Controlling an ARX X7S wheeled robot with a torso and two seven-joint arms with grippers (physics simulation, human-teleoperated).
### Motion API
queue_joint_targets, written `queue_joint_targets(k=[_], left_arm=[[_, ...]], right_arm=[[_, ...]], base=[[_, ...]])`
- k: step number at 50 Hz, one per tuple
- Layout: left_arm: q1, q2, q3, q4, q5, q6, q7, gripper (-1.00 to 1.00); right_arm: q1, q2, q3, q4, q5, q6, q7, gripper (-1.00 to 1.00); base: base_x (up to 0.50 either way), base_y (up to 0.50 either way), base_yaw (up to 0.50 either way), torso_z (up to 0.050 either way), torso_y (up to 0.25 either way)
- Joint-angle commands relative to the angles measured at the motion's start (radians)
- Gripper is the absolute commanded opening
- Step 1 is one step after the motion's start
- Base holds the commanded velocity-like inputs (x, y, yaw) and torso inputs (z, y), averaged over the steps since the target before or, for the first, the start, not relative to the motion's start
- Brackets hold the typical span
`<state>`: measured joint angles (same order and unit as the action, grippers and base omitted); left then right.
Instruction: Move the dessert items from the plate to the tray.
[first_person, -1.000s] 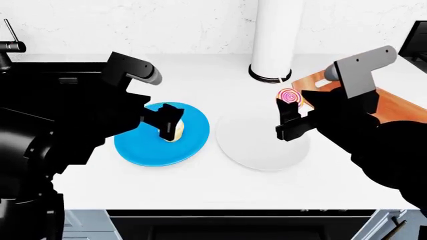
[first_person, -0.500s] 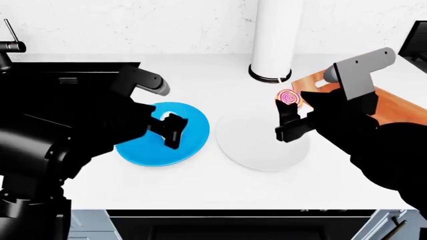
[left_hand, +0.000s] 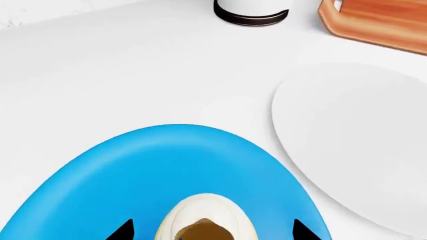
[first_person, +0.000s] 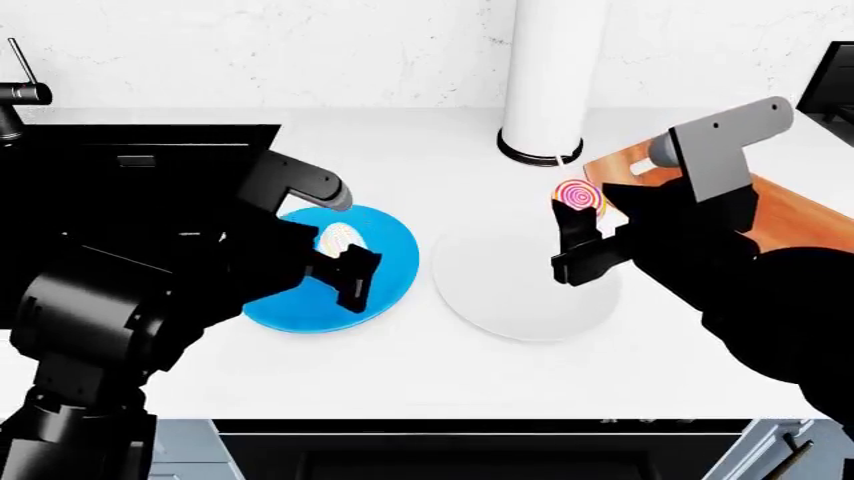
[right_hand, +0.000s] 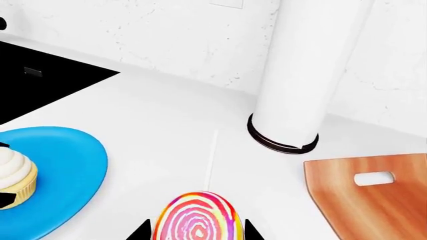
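**Bright, even render, sharp throughout**

I see flat, bright, diffuse light with no visible source. The white counter (first_person: 441, 370) nearly blows out, and the white plate (first_person: 514, 285) barely separates from it. Shadows are faint. The black arms read as featureless silhouettes. No blur or edge distortion.

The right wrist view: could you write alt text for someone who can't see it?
A pink-orange swirl lollipop sits between the two dark fingertips of the right pincer, its thin stick pointing away over a white counter. To one side a white-frosted cupcake stands on a blue plate; farther off are a white column and one end of a wooden tray.
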<state>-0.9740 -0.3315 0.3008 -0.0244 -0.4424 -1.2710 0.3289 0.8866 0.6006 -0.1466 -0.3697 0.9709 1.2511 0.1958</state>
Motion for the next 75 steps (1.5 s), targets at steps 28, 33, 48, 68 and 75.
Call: queue_joint_targets(k=[28,33,48,68,75], left_arm=[[-0.061,0.015,-0.104,0.084,-0.029,-0.013,-0.067,-1.00],[-0.133,0.021,-0.173,0.117,-0.046,-0.055,-0.095,-1.00],[-0.108,0.024,-0.171,0.139,-0.048,-0.042,-0.112,-1.00],[-0.104,0.024,-0.165,0.133,-0.058,-0.036,-0.116,-1.00],[-0.105,0.024,-0.163,0.127,-0.060,-0.034,-0.118,-1.00]], right_arm=[[-0.006,0.010,-0.013,0.002,-0.005,-0.031,-0.005,-1.00],[-0.007,0.012,-0.018,0.001,-0.008,-0.039,-0.008,-1.00],[-0.013,0.026,-0.009,-0.035,-0.025,-0.100,-0.026,-1.00],[-0.027,0.028,-0.009,-0.024,-0.024,-0.118,-0.027,-1.00],[-0.029,0.029,-0.011,-0.024,-0.025,-0.124,-0.028,-1.00]], base=[[0.00,0.00,0.00,0.000,0.000],[0.00,0.00,0.00,0.000,0.000],[0.00,0.00,0.00,0.000,0.000],[0.00,-0.30,0.00,0.000,0.000],[0.00,-0.50,0.00,0.000,0.000]])
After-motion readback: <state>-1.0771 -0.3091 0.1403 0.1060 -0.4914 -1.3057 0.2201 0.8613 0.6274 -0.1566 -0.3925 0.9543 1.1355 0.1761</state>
